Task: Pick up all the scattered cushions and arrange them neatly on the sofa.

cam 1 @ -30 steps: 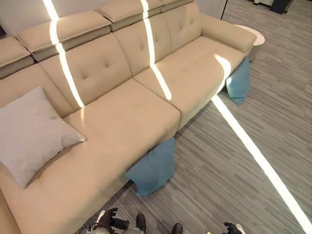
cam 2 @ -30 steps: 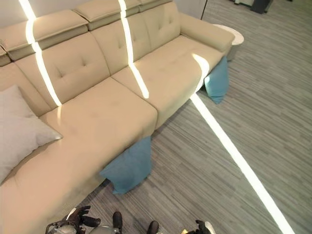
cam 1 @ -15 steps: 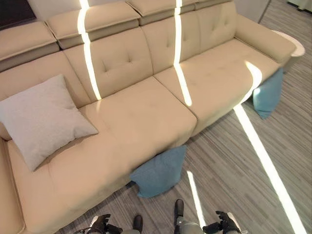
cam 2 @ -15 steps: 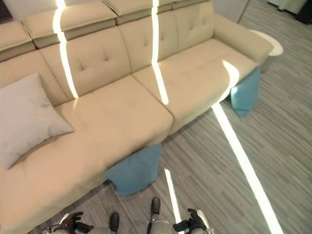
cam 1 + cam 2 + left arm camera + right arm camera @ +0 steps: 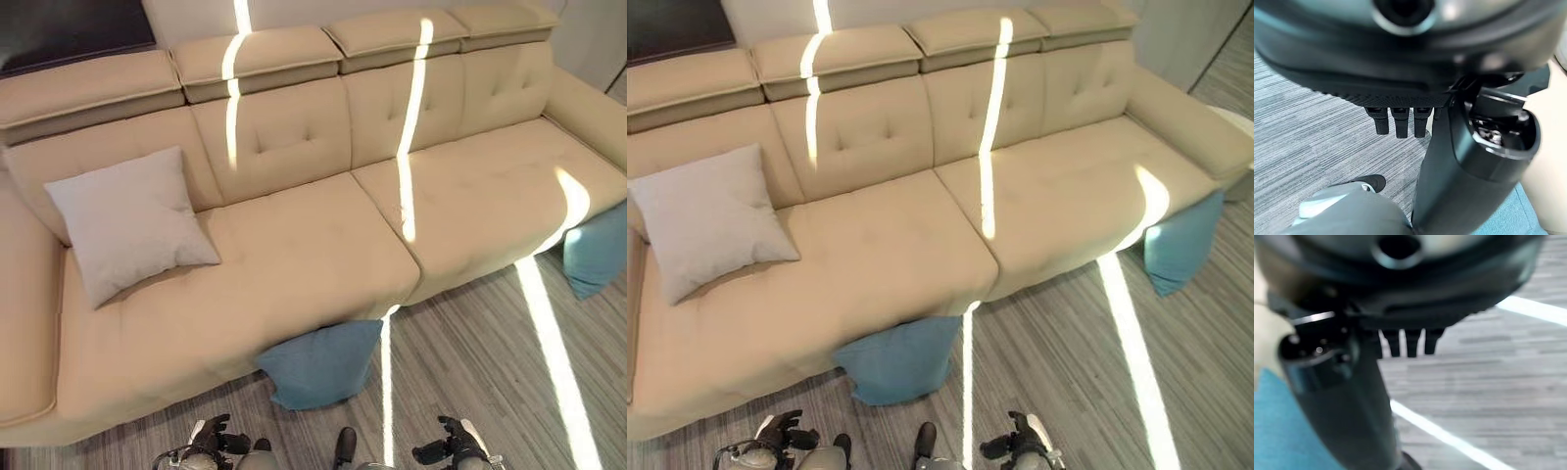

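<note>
A teal cushion (image 5: 321, 364) stands on the floor, leaning against the front of the beige sofa (image 5: 313, 245) just ahead of me. A second teal cushion (image 5: 596, 250) leans against the sofa front at the far right. On the sofa's left seat a grey cushion (image 5: 132, 220) rests against the backrest. My left hand (image 5: 211, 436) and right hand (image 5: 451, 448) hang well above the floor, either side of the near teal cushion and short of it. Both are open and hold nothing. The left wrist view catches a corner of teal cushion (image 5: 1513, 215) past the straight fingers (image 5: 1400, 122).
Grey striped floor (image 5: 470, 362) runs in front of the sofa, crossed by bright strips of sunlight. A white round side table (image 5: 1242, 125) stands beyond the right armrest. A dark panel (image 5: 69, 29) sits behind the sofa's left end.
The whole picture has swung, so the camera has moved: the sofa is seen more squarely. Cushions lie as before. Both hands stay well above the floor.
</note>
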Controlling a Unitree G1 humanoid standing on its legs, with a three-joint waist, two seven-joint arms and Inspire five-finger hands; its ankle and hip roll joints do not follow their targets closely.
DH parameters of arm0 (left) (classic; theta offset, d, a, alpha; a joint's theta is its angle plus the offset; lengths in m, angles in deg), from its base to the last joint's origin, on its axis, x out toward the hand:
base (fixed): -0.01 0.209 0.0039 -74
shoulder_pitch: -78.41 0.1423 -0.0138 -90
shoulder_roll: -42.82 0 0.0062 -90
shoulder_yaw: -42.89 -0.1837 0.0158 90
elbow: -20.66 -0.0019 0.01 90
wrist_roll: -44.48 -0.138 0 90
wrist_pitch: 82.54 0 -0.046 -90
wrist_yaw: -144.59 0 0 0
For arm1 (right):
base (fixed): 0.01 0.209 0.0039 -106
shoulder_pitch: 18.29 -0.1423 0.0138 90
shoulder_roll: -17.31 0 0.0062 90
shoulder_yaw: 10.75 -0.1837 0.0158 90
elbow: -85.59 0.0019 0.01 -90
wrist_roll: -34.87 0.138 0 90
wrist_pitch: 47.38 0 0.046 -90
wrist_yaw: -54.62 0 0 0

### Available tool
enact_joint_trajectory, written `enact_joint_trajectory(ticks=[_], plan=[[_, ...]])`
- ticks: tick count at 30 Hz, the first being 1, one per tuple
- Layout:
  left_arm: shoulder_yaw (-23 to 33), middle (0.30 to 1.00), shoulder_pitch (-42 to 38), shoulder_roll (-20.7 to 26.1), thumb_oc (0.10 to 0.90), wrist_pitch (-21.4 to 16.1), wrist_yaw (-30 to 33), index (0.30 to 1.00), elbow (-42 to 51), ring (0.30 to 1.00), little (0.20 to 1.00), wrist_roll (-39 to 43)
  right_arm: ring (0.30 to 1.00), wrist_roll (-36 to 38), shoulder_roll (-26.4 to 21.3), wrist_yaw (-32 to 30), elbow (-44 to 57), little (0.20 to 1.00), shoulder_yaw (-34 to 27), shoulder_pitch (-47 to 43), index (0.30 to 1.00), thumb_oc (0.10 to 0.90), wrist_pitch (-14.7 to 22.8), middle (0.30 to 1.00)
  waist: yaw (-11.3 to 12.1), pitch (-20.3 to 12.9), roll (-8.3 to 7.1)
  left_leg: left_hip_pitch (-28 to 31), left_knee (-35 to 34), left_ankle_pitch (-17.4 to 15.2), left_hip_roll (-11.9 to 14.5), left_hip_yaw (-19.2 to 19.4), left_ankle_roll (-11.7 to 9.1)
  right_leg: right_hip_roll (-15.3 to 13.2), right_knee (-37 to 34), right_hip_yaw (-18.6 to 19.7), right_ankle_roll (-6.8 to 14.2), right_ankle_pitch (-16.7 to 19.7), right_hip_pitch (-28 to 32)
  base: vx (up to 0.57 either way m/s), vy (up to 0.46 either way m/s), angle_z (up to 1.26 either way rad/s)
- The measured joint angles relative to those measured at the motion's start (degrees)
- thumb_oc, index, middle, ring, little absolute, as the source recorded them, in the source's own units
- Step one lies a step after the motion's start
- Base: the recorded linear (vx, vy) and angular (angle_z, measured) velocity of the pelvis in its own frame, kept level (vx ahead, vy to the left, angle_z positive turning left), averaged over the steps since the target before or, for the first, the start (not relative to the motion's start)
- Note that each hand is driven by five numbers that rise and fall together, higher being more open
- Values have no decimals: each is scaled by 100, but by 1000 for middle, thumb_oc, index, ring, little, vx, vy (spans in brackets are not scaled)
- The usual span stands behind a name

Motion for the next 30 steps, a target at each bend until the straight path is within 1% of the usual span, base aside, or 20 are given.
enact_joint_trajectory(ticks=[1, 2, 4, 5, 6, 7, 9, 12, 13, 15, 17, 18, 19, 20, 21, 22, 23, 24, 27, 30], plan=[[-24, 900, -20, 3, 800, 7, -16, 900, -11, 900, 900, -2, 900, 1, -14, 0, 0, 900, 29, 7, 900, 800, 1, 900, -31, 3, -4, -5, -27, -47, -44, 40, 81, -21, 2, -43, -1, -2, -4, 62, 10, 43], [-63, 900, -22, -1, 800, 20, -25, 900, -9, 900, 900, -6, 900, 7, -24, 1, -40, 900, 51, 35, 900, 800, -26, 900, -91, 2, 3, -4, -150, -102, -175, 298, 200, -19, 1, -74, -9, -8, -7, 59, 24, 43], [-62, 900, -31, -6, 800, 31, -26, 900, 15, 900, 900, -16, 900, 21, -28, 4, -43, 900, 90, 183, 900, 800, -34, 900, -107, 3, 28, -6, -412, -113, -202, 720, 243, 28, 2, -215, -13, -11, -18, 140, 65, 32], [-61, 900, 22, -8, 800, 31, -27, 900, 33, 900, 900, -16, 900, 34, -31, 5, -43, 900, 92, 250, 900, 800, -35, 900, -103, -43, 112, 17, -601, -121, -153, 829, 260, 104, 6, -224, -6, -16, -29, 178, 88, 7], [-57, 900, 75, -1, 800, 30, -29, 900, 42, 900, 900, -16, 900, 33, -26, 4, -48, 900, 89, 264, 900, 800, -48, 900, -97, -51, 141, 77, -739, -198, -107, 839, 501, 182, 15, -224, 1, -18, -20, 185, 123, -2], [-49, 900, 105, 25, 800, 36, -26, 900, 35, 900, 900, -18, 900, 33, 26, 10, -45, 900, 92, 330, 900, 800, -59, 900, -82, -51, 72, 165, -908, -162, -143, 835, 583, 168, 88, -197, 99, -78, -15, 137, 115, 4], [-61, 900, 116, 57, 800, 38, -34, 900, 35, 900, 900, -58, 900, 26, 38, 9, -46, 900, 83, 420, 900, 800, -81, 900, -83, -60, 12, 254, -1026, -116, -222, 789, 703, 85, 289, -194, 172, -119, -50, 72, 86, 13], [-45, 900, 161, 77, 800, 37, -26, 900, 34, 900, 900, -59, 900, -14, 55, 16, -43, 900, 91, 428, 900, 800, -96, 900, -79, -59, 15, 320, -1060, -142, -289, 796, 757, -61, 791, -175, 252, -334, -238, 51, 113, 1], [-52, 900, 158, 87, 800, 37, -35, 900, 33, 900, 900, -78, 900, -39, 51, 21, -46, 900, 97, 375, 900, 800, -100, 900, -81, -41, 40, 322, -1072, -147, -288, 809, 808, -132, 1117, -169, 271, -435, -395, 11, 36, 2], [-54, 900, 135, 168, 800, 38, -30, 900, 32, 900, 900, -114, 900, -60, 82, 65, -36, 900, 113, 275, 900, 800, -95, 900, -86, -8, 28, 330, -985, -156, -355, 752, 847, -302, 1875, 4, 370, -682, -709, 59, 45, 19], [-57, 900, 120, 210, 800, 38, -25, 900, 25, 900, 900, -114, 900, -68, 95, 79, -29, 900, 113, 227, 900, 800, -90, 900, -100, 32, 72, 380, -1033, -175, -362, 588, 892, -348, 2401, 236, 465, -790, -917, 106, 9, 37], [-59, 900, 92, 228, 800, 38, -26, 900, 27, 900, 900, -114, 900, -69, 97, 79, -21, 900, 112, 186, 900, 800, -87, 900, -124, 67, 97, 419, -1097, -142, -371, 467, 918, -348, 2444, 530, 609, -1007, -1003, 104, -31, 47], [-57, 900, 71, 248, 800, 36, -20, 900, 26, 900, 900, -114, 900, -72, 102, 94, -24, 900, 113, 176, 900, 800, -86, 900, -91, 87, 51, 455, -1151, -104, -424, 428, 926, -358, 2269, 748, 677, -1015, -1015, 132, -62, 52], [-59, 900, 64, 287, 800, 36, -20, 900, 21, 900, 900, -113, 900, -81, 116, 109, -21, 900, 115, 98, 900, 800, -86, 900, -80, 130, 4, 509, -1210, -94, -472, 357, 921, -433, 2004, 855, 674, -991, -1021, 104, -54, 34], [-59, 900, 80, 300, 800, 36, -18, 900, 9, 900, 900, -113, 900, -90, 119, 111, -17, 900, 126, 73, 900, 800, -80, 900, -87, 129, -2, 517, -1235, -90, -485, 292, 914, -420, 1799, 936, 659, -955, -1012, 84, -54, 43], [-64, 900, 87, 309, 800, 40, -19, 900, -22, 900, 900, -113, 900, -100, 121, 111, -17, 900, 144, 55, 900, 800, -57, 900, -107, 129, -17, 515, -1244, -59, -502, 209, 869, -455, 1482, 927, 708, -595, -923, 45, -49, 40], [-64, 900, 97, 307, 800, 38, -17, 900, -18, 900, 900, -113, 900, -105, 122, 114, -27, 900, 145, 53, 900, 800, -56, 900, -90, 138, -30, 543, -1255, -55, -507, 183, 848, -440, 1337, 895, 599, -364, -825, 54, -77, 33], [-66, 900, 157, 285, 800, 33, -18, 900, 2, 900, 900, -113, 900, -109, 122, 112, -30, 900, 142, 9, 900, 800, -60, 900, -54, 124, 9, 552, -1267, -39, -440, 169, 824, -356, 1150, 878, 521, -258, -709, 50, -120, 7], [-64, 900, 236, 270, 800, 34, -13, 900, 86, 900, 900, -106, 900, -123, 112, 105, -20, 900, 136, -66, 900, 800, -27, 900, -96, 118, 52, 537, -1283, -49, -305, 78, 695, -192, 760, 720, 377, -132, -489, 4, -90, 12], [-68, 900, 169, 263, 800, 26, -10, 900, 307, 900, 900, -83, 900, -113, 100, 87, -17, 900, 122, -94, 900, 800, -25, 900, -85, 123, 68, 406, -1252, -19, -237, 7, 611, -134, 708, 623, 366, -130, -528, -150, -130, 20]])
